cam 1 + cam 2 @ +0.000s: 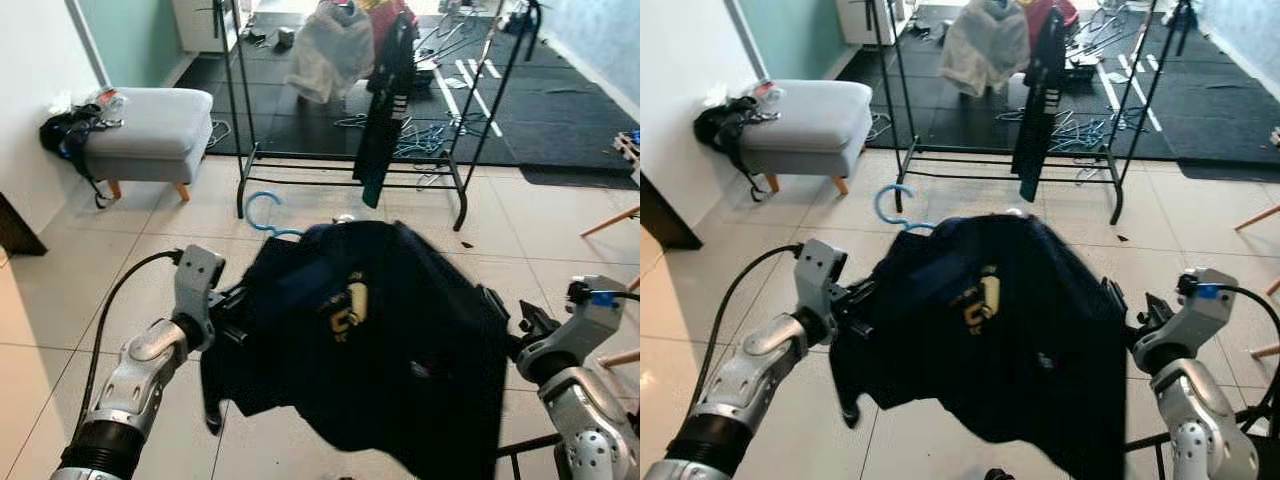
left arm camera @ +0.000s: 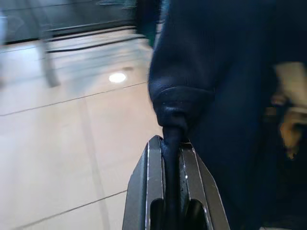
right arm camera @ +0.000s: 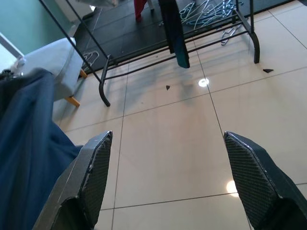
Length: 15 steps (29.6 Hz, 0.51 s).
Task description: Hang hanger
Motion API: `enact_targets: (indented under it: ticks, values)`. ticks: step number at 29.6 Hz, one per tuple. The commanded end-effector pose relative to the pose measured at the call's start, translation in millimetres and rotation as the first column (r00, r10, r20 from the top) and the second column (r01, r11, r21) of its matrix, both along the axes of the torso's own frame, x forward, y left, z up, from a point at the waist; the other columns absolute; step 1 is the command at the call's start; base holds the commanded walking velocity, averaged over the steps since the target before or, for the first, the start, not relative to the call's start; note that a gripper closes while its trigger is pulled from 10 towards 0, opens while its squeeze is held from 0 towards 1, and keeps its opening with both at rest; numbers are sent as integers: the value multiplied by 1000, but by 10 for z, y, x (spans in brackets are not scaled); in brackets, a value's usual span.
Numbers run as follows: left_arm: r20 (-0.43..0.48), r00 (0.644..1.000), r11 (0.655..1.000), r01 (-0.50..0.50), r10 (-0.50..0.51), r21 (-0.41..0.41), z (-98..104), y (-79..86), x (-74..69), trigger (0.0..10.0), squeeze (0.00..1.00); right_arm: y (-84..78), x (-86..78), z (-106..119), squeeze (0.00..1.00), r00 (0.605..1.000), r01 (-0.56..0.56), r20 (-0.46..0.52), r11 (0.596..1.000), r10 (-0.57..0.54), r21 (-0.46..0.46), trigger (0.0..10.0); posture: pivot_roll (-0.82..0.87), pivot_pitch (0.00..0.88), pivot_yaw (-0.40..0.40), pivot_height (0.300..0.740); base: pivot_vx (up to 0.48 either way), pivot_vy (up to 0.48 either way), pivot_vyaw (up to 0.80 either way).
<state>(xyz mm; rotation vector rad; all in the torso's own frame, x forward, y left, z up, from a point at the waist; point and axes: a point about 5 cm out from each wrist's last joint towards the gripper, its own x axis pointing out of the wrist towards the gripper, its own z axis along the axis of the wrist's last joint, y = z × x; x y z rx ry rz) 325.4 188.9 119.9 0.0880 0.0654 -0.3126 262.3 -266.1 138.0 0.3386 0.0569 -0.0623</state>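
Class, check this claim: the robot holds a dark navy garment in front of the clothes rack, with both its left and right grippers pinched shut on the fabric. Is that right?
Not quite. Only the left gripper is pinched shut on the dark navy garment. The right wrist view shows the right gripper open, its fingers wide apart and nothing between them. The clothes rack does stand ahead.

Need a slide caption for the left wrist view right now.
Left claw shut on a fold of the dark navy garment, held above the tiled floor.
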Motion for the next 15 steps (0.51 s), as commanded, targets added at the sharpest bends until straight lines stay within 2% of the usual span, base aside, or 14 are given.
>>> enact_targets:
  ticks: [1, 3, 4, 6, 7, 8, 9, 10, 12, 14, 15]
  values:
    - [21, 998, 998, -61, 61, 12, 21, 125, -7, 10000, 0, -47, -34, 3, 0, 1000, 28, 5, 1000, -28, -14, 10000, -58, 147, 4, 740, 266, 0, 0]
    - [51, 993, 995, -103, 103, -8, 112, 233, 22, 10000, 0, -157, -48, -46, 0, 996, 90, -22, 995, -91, -46, 10000, -55, 147, 5, 740, 289, 0, 0]
    - [51, 993, 995, -103, 103, -8, 112, 233, 22, 10000, 0, -157, -48, -46, 0, 996, 90, -22, 995, -91, -46, 10000, -55, 147, 5, 740, 296, 0, 0]
    - [91, 993, 997, -70, 71, -15, 223, 223, 50, 10000, 0, -315, -79, -60, 0, 984, 174, -29, 981, -177, -83, 10000, -54, 149, 4, 740, 315, 0, 0]
    - [91, 993, 997, -70, 71, -15, 223, 223, 50, 10000, 0, -315, -79, -60, 0, 984, 174, -29, 981, -177, -83, 10000, -54, 149, 4, 740, 315, 0, 0]
    - [103, 993, 998, -57, 58, -13, 242, 204, 58, 10000, 0, -349, -87, -59, 0, 980, 194, -28, 977, -197, -92, 10000, -54, 149, 4, 740, 311, 0, 0]
    - [120, 993, 1000, -13, 14, -14, 272, 115, 58, 10000, 0, -363, -92, -57, 0, 978, 205, -26, 974, -208, -94, 10000, -54, 149, 4, 740, 315, 0, 0]
    - [120, 993, 1000, -13, 14, -14, 272, 115, 58, 10000, 0, -363, -92, -57, 0, 978, 205, -26, 974, -208, -94, 10000, -54, 149, 4, 740, 315, 0, 0]
    - [154, 987, 998, 54, -51, -13, 331, -53, 54, 10000, 0, -354, -94, -59, 0, 977, 206, -28, 973, -210, -102, 10000, -63, 148, 8, 740, 315, 0, -716]
    - [154, 987, 998, 54, -51, -13, 331, -53, 54, 10000, 0, -354, -94, -59, 0, 977, 206, -28, 973, -210, -102, 10000, -63, 148, 8, 740, 315, 0, -800]
    - [170, 983, 997, 72, -70, -8, 357, -122, 51, 10000, 0, -343, -93, -65, 0, 977, 207, -31, 973, -211, -102, 10000, -68, 148, 11, 740, 319, 0, -800]
